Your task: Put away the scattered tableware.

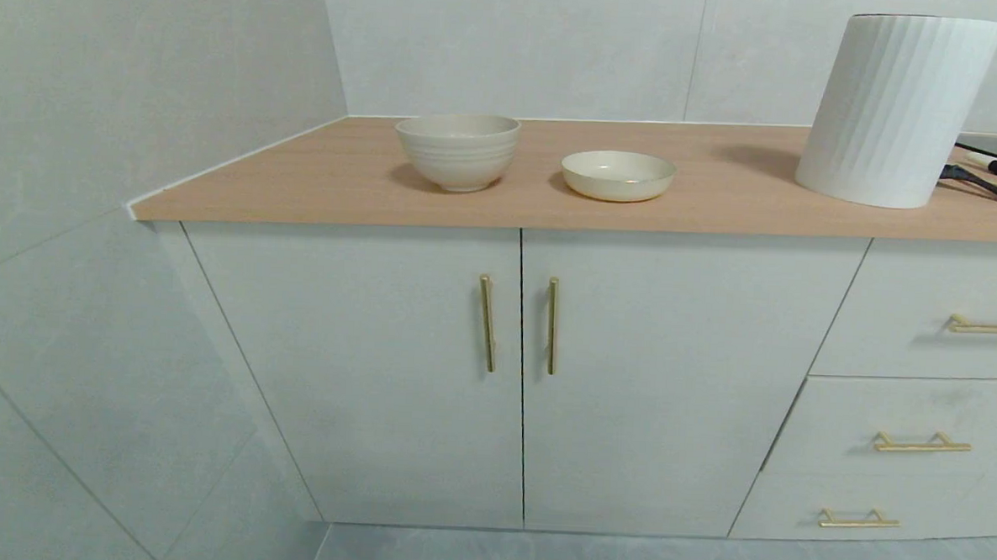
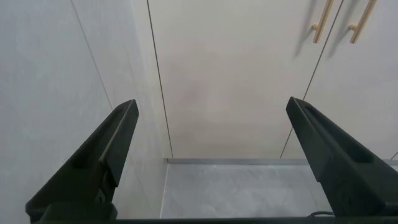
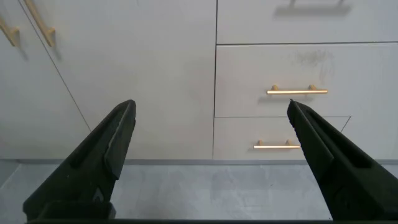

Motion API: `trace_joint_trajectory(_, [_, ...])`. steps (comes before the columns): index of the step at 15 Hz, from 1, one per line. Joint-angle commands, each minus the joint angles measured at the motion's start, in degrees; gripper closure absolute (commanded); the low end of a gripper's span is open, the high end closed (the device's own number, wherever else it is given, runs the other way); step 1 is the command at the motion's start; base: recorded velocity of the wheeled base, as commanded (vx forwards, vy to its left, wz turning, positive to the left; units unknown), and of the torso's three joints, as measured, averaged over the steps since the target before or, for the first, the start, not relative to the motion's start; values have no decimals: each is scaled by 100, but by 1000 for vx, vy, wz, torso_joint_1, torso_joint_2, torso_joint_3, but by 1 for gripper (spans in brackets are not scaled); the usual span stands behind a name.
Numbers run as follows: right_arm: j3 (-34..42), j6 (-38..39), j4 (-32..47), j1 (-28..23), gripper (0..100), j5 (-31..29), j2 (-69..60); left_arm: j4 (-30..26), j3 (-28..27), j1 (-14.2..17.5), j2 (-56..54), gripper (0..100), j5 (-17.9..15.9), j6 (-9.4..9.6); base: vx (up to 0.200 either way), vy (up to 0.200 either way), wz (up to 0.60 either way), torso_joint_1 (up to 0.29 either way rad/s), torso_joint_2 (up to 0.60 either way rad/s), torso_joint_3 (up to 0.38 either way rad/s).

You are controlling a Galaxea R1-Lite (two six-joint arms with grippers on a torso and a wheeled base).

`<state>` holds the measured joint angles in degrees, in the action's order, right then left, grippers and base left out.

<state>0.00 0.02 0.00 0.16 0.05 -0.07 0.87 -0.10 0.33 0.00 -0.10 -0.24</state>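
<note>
Above both end effectors, on the wooden worktop (image 1: 721, 201): two pieces of tableware, near each other but not touching.

1. Ribbed bowl (image 1: 458, 150). Deep, pale, upright on a small foot. It stands well above the left end effector (image 2: 210, 107), which hangs low before the left cupboard door (image 2: 236, 81), near the floor (image 2: 249, 186). Judged ceramic: stiff, fairly heavy, with a slippery glaze that is apt to chip if knocked. Likeliest hold is from above, one finger inside the wall and one outside, just under the rim.

2. Shallow dish (image 1: 618, 175). Cream, upright, low sloping wall. It lies well above the right end effector (image 3: 210, 106) and off toward its left. Judged lighter than the bowl and just as brittle. The low wall offers little to pinch, so take the rim edge and lift it level.

3. Left end effector. Fingers spread wide, nothing between them.

4. Right end effector. Fingers spread wide and empty, low before the drawer fronts (image 3: 280, 68), facing a brass drawer handle (image 3: 297, 91).

5. Sundries. A fluted white container (image 1: 897, 108) stands on the worktop, up and to the right of the right end effector and well apart from the dish, with marker pens (image 1: 995, 171) just beside it. The cupboard doors are shut, their brass door handles (image 1: 486, 322) side by side. The cupboard is probably the storage place and is not yet opened.
</note>
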Motion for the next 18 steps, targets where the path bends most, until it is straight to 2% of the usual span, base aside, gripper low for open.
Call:
trace_joint_trajectory(1, [0,-20,0,2,0,13,7,1,1,2,0,0,1,-2,0,0,0,0,0,0])
trace_joint_trajectory(3, [-88,-249,-9,98,0,109,359,1,1,2,0,0,1,-2,0,0,0,0,0,0])
trace_joint_trajectory(4, [-501,-213,-35,186,0,259,596,1,1,2,0,0,1,-2,0,0,0,0,0,0])
trace_joint_trajectory(5, [-1635,77,88,353,0,637,1282,1,1,2,0,0,1,-2,0,0,0,0,0,0])
trace_joint_trajectory(8, [-2865,85,158,547,0,1524,3927,1,1,2,0,0,1,-2,0,0,0,0,0,0])
trace_joint_trajectory(9, [-3173,94,88,749,0,1560,4657,1,1,2,0,0,1,-2,0,0,0,0,0,0])
trace_joint_trajectory(12, [-4289,296,-211,1988,0,1454,6546,1,1,2,0,0,1,-2,0,0,0,0,0,0])
trace_joint_trajectory(15, [-5291,534,-246,2621,0,1480,7592,1,1,2,0,0,1,-2,0,0,0,0,0,0])
trace_joint_trajectory(18, [-5985,639,-255,3104,0,1489,8445,1,1,2,0,0,1,-2,0,0,0,0,0,0])
